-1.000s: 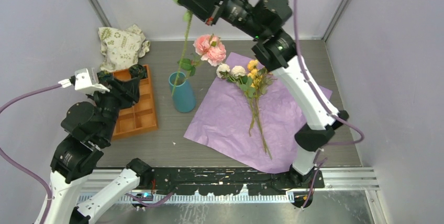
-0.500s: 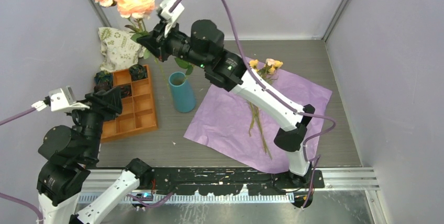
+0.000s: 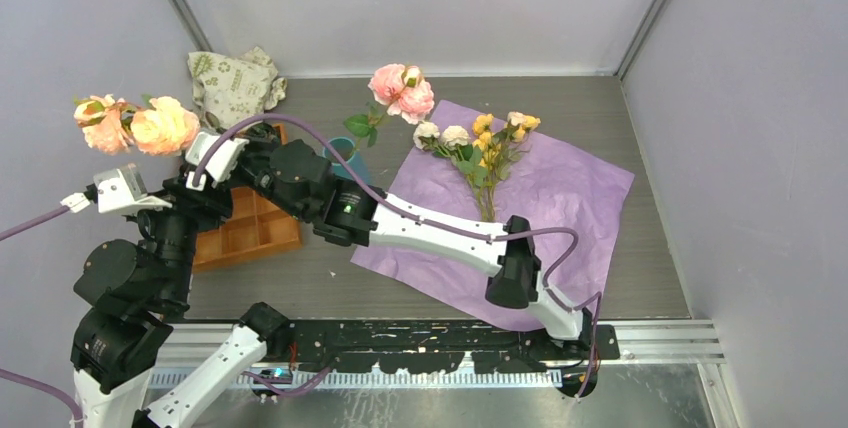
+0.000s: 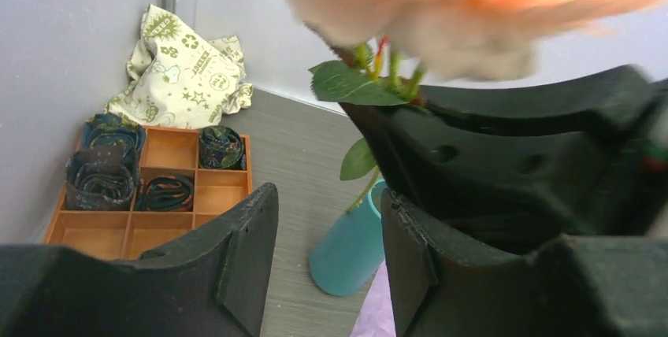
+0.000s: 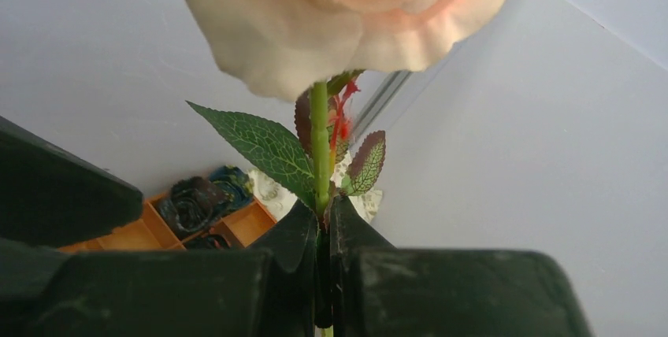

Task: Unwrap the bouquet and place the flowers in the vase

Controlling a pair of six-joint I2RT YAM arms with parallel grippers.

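My right gripper (image 5: 323,231) is shut on the green stem of a peach rose stem (image 3: 140,126), held high over the left side above my left arm. The bloom (image 5: 339,6) fills the top of the right wrist view. The teal vase (image 4: 350,246) stands upright beside the purple paper (image 3: 570,188), mostly hidden under my right arm in the top view. A leafy stem rises from it toward the pink roses (image 3: 400,91). Cream and yellow flowers (image 3: 480,143) lie on the paper. My left gripper (image 4: 327,262) is open and holds nothing, just under the right gripper's body.
An orange tray (image 3: 245,233) with dark rolled bundles sits left of the vase. A cream printed cloth bag (image 3: 232,83) lies in the back left corner. My right arm (image 3: 430,233) stretches high across the table from the right base to the left.
The right arm has swung the peach roses down and to the left, from high at the back to above my left arm. The left arm has held still for the last half second.
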